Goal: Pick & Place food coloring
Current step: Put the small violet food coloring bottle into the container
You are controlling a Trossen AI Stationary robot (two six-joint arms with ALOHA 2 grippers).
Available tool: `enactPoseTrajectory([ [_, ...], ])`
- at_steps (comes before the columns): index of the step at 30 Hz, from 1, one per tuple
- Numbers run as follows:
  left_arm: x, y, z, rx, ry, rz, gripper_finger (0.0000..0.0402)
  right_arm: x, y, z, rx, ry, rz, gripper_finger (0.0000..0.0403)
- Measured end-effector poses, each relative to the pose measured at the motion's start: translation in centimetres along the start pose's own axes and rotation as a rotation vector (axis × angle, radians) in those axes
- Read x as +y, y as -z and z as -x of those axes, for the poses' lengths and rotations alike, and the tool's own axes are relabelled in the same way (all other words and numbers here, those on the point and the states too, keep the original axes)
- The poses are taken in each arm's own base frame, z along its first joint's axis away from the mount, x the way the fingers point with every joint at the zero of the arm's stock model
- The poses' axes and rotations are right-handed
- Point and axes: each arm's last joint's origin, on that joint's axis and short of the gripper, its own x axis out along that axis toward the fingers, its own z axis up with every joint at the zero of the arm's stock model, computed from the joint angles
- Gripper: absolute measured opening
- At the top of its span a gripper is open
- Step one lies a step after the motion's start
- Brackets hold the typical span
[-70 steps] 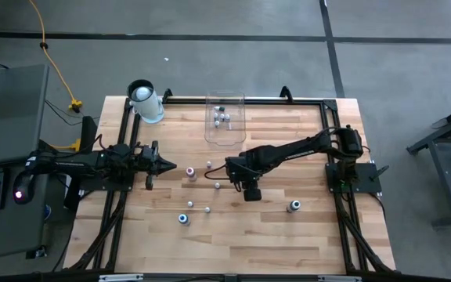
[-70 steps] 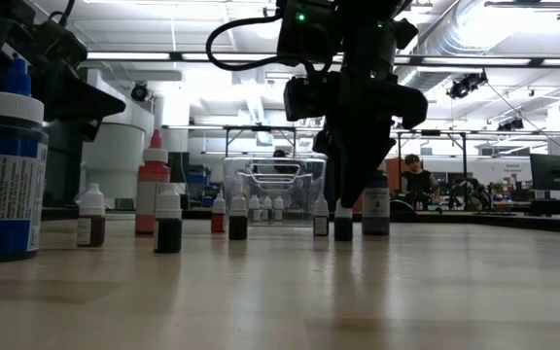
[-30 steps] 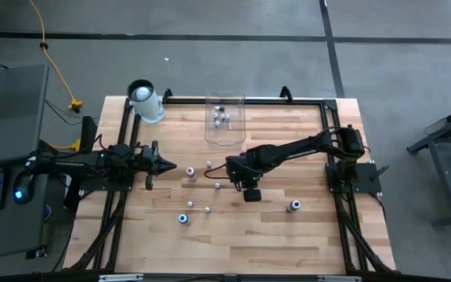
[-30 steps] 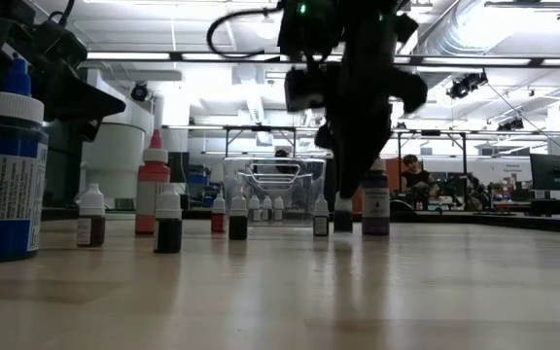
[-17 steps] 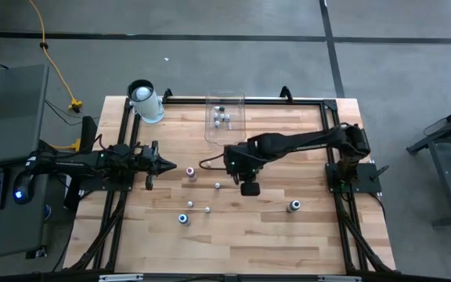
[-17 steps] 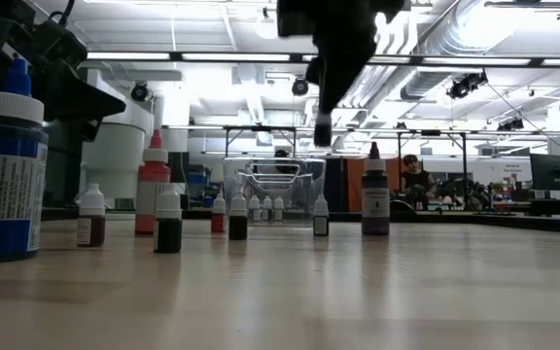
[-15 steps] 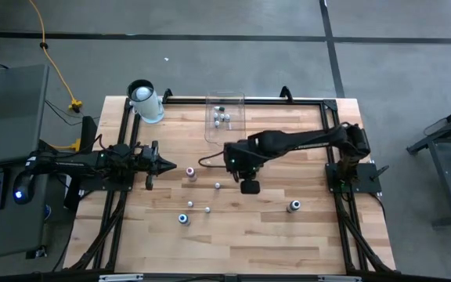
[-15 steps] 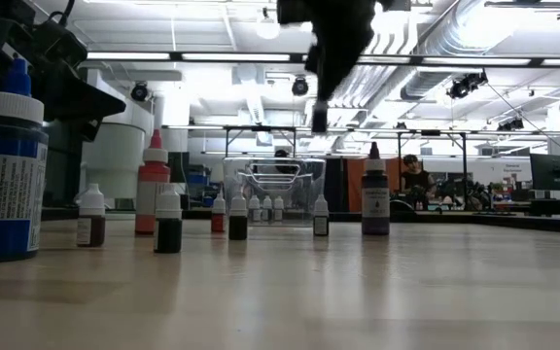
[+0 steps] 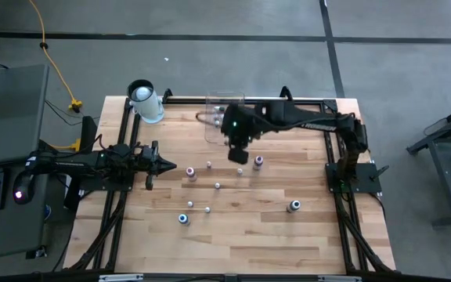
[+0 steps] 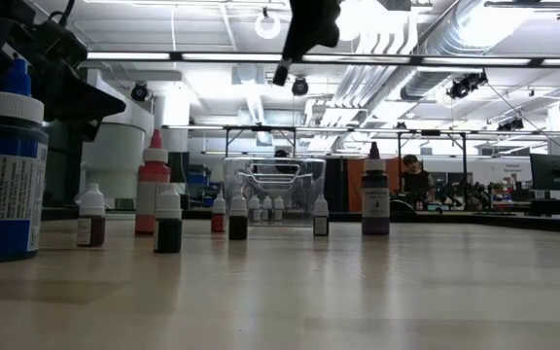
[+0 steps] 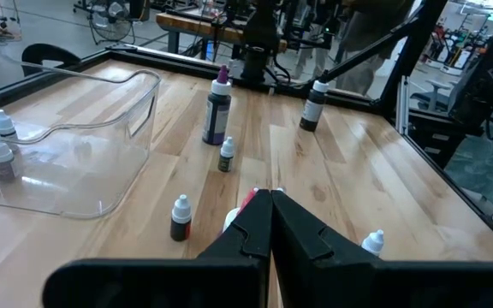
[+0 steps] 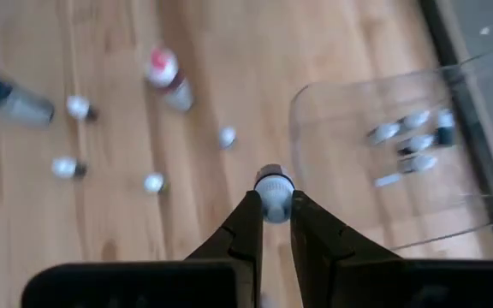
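Right claw (image 12: 271,224) pinched shut on one tiny food coloring bottle (image 12: 273,186), high above the desk (image 9: 288,235), just beside the clear bin (image 12: 383,184). Bin's open top next to the bottle, nearer this arm. Left claw (image 11: 270,201) closed, waiting well away from the bin.

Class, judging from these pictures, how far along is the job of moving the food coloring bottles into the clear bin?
Done: about four small bottles lie in the clear bin. In hand: the right gripper holds one small bottle beside the bin. Left: several bottles stand on the table. The left gripper waits at the table's left side, shut.
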Motion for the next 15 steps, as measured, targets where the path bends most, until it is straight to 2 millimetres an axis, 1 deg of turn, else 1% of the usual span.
enactPoseTrajectory([
  [7, 0.0, 0.0, 0.0, 0.0, 0.0, 0.0, 0.0001, -2.3, -2.0, 1.3, -0.113, 0.028, -0.055, 0.0033],
  [12, 0.0, 0.0, 0.0, 0.0, 0.0, 0.0, 0.0001, -3.8, -3.5, 1.7, -0.16, 0.051, -0.056, 0.0033],
  [15, 0.0, 0.0, 0.0, 0.0, 0.001, 0.0, 0.0001, -5.0, -4.2, 1.5, -0.172, 0.071, -0.069, 0.0033],
])
